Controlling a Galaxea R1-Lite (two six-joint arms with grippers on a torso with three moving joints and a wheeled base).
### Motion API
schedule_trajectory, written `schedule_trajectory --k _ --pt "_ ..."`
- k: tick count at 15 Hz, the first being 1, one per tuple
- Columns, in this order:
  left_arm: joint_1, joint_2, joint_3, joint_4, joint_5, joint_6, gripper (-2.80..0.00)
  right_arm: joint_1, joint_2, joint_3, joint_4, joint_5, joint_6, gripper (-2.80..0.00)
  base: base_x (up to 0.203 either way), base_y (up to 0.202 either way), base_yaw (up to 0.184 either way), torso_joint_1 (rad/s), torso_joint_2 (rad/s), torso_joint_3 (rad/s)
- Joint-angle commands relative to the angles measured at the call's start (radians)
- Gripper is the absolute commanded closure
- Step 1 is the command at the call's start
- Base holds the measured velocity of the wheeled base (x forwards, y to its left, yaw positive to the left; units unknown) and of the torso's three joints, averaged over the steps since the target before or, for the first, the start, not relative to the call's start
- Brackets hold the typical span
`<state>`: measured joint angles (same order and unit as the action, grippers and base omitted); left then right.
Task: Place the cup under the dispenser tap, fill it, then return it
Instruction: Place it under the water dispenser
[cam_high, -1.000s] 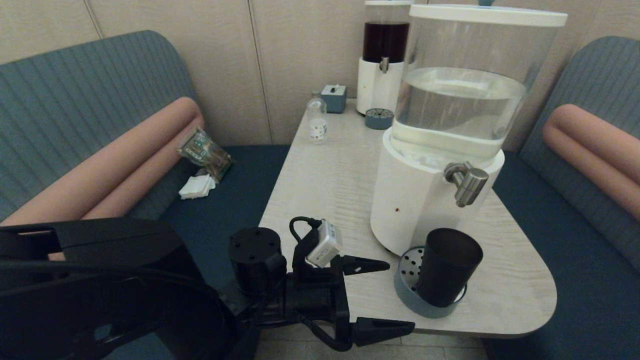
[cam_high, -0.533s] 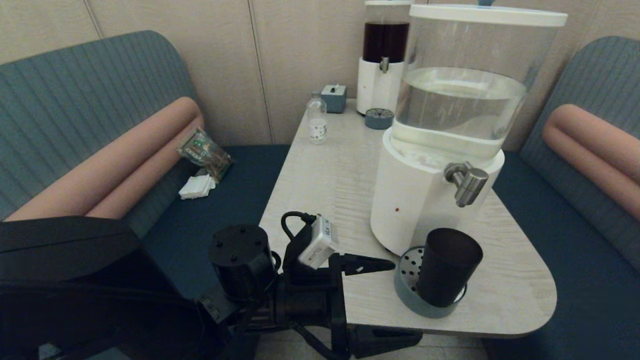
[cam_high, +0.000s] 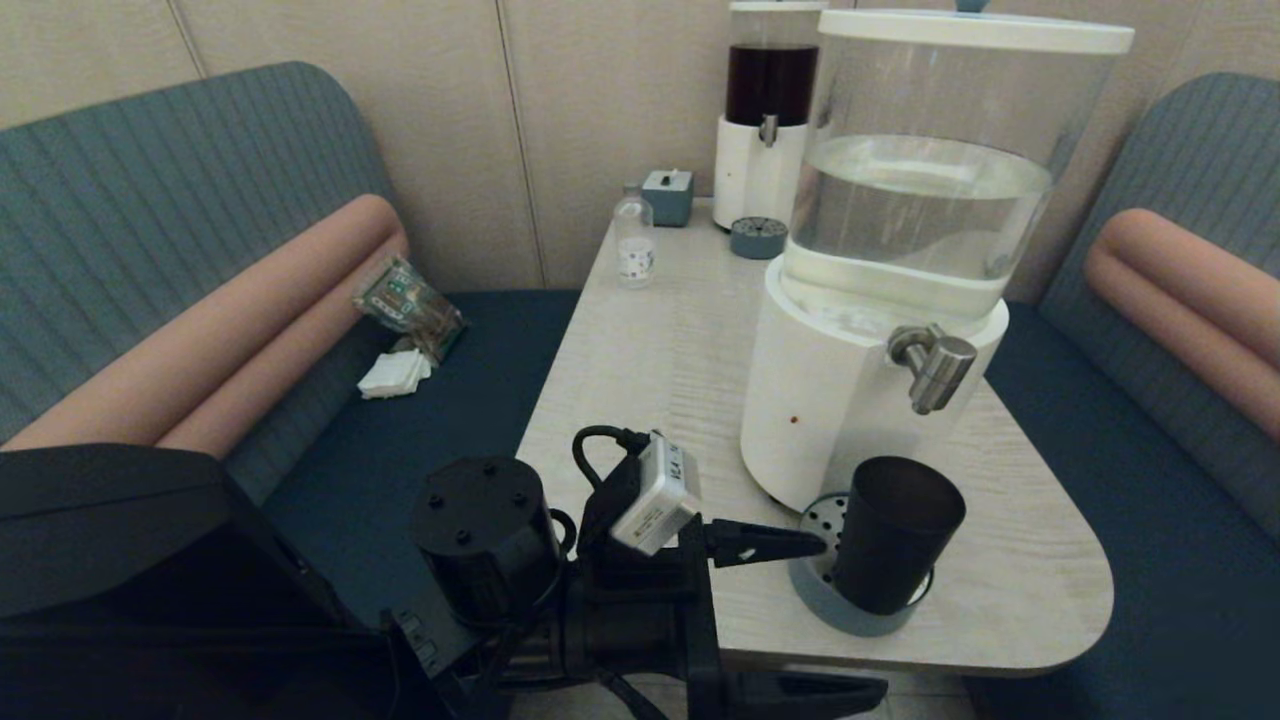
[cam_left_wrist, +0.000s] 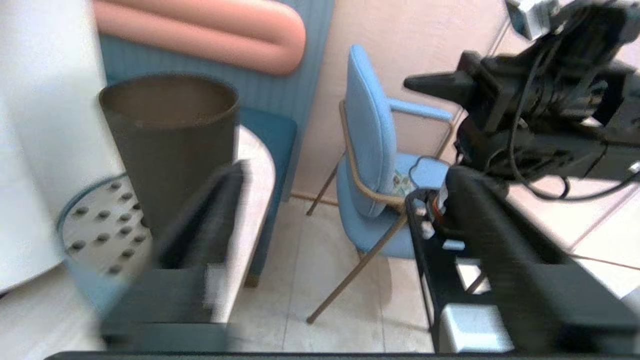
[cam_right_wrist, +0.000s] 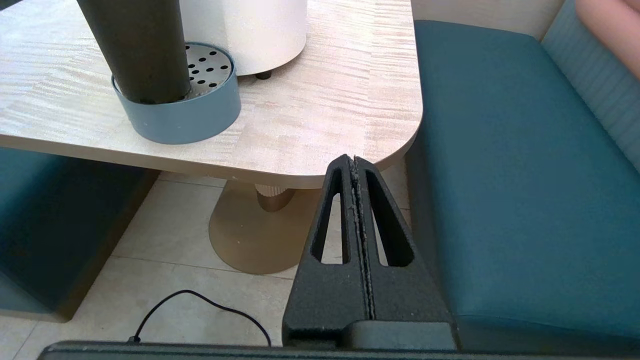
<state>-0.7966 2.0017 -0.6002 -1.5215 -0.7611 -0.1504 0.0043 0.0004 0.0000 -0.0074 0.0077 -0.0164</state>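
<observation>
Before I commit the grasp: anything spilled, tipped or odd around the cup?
Nothing stands out. The dark tapered plastic cup stands upright on the blue-grey perforated drip tray, below the brushed-metal tap; no spill shows.

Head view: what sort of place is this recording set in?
Probably a cafe or restaurant booth. Padded blue bench seats flank a light wood-grain table, which carries a big clear-tank water dispenser and a slimmer dark-liquid dispenser, as at a self-serve drinks spot.
</observation>
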Motion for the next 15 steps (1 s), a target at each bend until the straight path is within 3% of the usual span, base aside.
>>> schedule_trajectory --k 1,7,15 --pt "-0.039 0.013 -0.021 -0.009 0.007 -0.007 0.0 0.0 -0.002 0.0 0.0 0.0 0.0 0.0 0.0 0.0 0.0 0.0 0.0 0.0" --pt "-0.117 0.106 -0.08 -0.009 0.027 -0.02 0.0 0.0 -0.002 0.0 -0.001 0.002 0.0 0.0 0.0 0.0 0.0 0.0 0.0 0.0" --pt "-0.124 0.235 -0.173 -0.009 0.028 -0.02 0.0 0.0 -0.002 0.0 0.0 0.002 -0.001 0.0 0.0 0.0 0.0 0.0 0.0 0.0"
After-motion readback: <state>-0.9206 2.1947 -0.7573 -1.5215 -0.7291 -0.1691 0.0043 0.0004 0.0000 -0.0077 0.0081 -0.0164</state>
